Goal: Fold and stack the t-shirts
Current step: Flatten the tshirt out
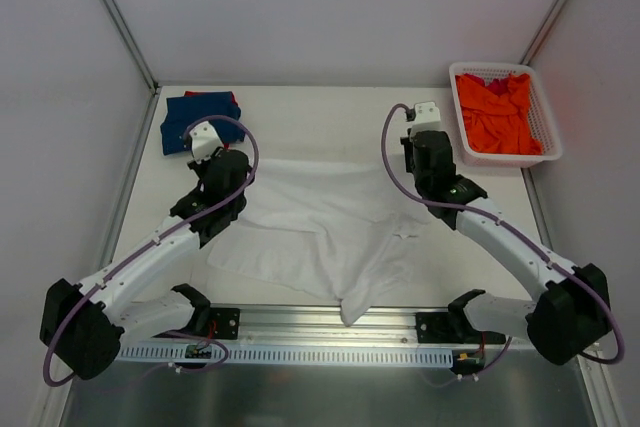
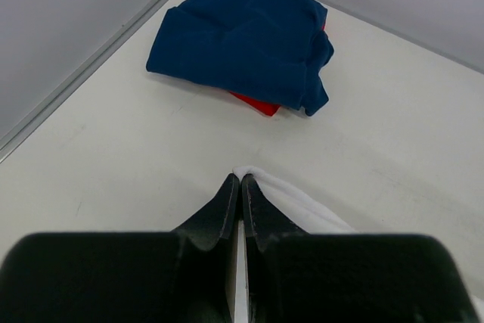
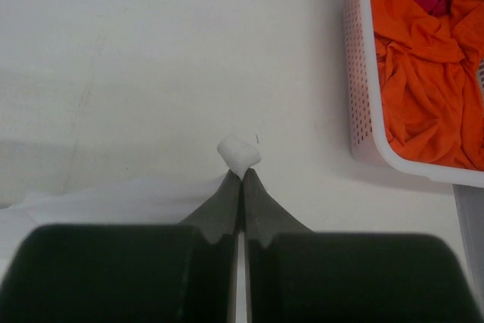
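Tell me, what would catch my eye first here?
A big white t-shirt lies spread across the middle of the table, each far corner pinched in a shut tool: the left tool on the left, the right tool on the right. In the far right corner a white basket holds a crumpled orange t-shirt; in the far left corner a folded dark blue t-shirt sits on a red t-shirt.

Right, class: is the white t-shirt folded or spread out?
Spread, not folded: the white t-shirt lies rumpled across the table, left gripper and right gripper pinching its far edge.
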